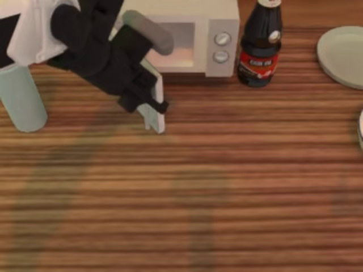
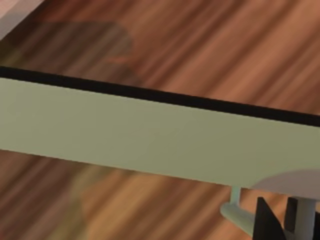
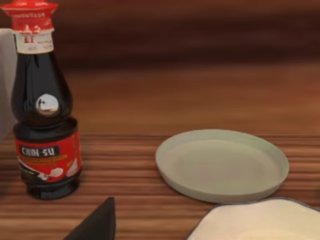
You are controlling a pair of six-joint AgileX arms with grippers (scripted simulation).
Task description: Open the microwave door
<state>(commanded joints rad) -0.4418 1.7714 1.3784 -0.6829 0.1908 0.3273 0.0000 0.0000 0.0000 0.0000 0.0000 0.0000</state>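
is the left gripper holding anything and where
The left gripper appears to grip the microwave door near its free outer edge; the door is swung open. The exact contact is hidden.

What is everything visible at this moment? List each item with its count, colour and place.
microwave: one, off-white, two silver knobs, back of the table left of centre.
microwave door: one, off-white, swung open toward the table's front from the microwave's left side.
bottle: one, dark with red cap and red label, just right of the microwave.
cylinder: one, pale green, left edge.
plate: one, pale green, back right.
white dish: one, right edge, only partly in view.
table: one, striped brown wood.
left gripper: black, at the open door's edge.
right gripper: only a dark tip shows in its wrist view.
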